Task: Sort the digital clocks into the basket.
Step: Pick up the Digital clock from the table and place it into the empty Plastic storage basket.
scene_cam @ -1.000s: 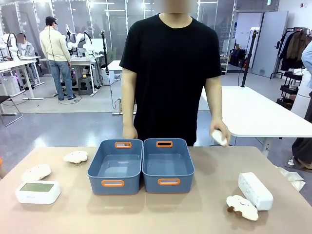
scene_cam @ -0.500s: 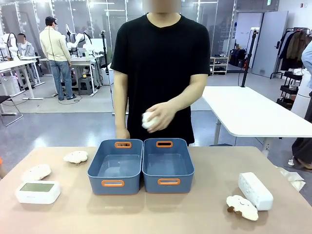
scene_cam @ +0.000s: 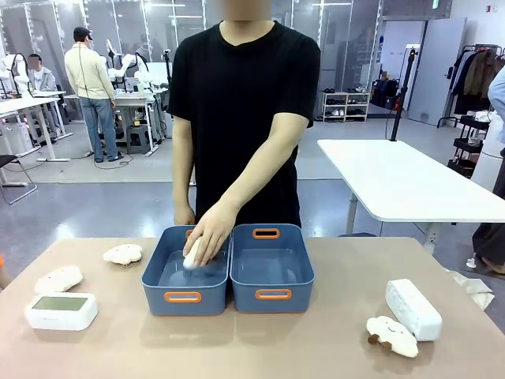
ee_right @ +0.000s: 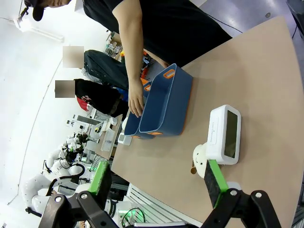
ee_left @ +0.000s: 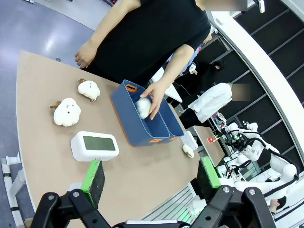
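Cupping plush (scene_cam: 190, 254), a hand (scene_cam: 209, 237) rests inside the basket (scene_cam: 162, 272); left tool (ee_left: 151, 172), right tool (ee_right: 157, 176) gape.

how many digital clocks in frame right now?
2. The left clock lies LCD-up at the table's near-left corner. The right clock lies near the right edge, beside a plush toy. None looks hidden.

On the tan worktop (scene_cam: 331, 347), 2 slate-blue bins touching at centre: left basket (scene_cam: 158, 302) and right basket (scene_cam: 245, 301). At left, left clock (scene_cam: 61, 310), face showing, near front plush toy (scene_cam: 58, 279); rear plush toy (scene_cam: 123, 253) farther back. At right, right clock (scene_cam: 413, 309) just beside right plush toy (scene_cam: 391, 335).
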`<state>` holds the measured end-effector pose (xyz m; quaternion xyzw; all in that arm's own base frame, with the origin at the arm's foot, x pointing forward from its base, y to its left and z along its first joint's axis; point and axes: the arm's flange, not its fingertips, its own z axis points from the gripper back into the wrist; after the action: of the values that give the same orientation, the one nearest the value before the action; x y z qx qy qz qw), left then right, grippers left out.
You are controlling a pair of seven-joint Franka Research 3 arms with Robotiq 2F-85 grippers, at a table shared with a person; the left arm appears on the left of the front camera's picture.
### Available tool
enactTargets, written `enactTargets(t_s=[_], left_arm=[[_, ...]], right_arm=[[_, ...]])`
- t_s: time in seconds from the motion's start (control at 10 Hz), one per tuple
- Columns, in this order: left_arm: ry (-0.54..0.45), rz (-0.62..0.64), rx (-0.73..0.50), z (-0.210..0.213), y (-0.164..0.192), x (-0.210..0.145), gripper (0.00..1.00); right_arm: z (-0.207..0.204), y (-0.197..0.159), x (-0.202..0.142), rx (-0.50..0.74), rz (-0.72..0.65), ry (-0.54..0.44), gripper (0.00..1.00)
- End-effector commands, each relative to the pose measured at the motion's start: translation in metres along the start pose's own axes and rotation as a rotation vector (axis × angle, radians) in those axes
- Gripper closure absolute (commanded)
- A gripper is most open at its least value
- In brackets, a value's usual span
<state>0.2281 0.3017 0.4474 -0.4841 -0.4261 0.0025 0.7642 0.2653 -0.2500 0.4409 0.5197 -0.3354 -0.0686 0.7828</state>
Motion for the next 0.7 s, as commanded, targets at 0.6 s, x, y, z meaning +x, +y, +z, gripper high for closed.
enactTargets(t_s=[0.6], left_arm=[[0.419, -0.649, 0.188, -0.102, -0.056, 0.019, 0.00]], right_arm=[[0.000, 0.000, -0.001, 0.004, 0.003, 0.004, 0.00]])
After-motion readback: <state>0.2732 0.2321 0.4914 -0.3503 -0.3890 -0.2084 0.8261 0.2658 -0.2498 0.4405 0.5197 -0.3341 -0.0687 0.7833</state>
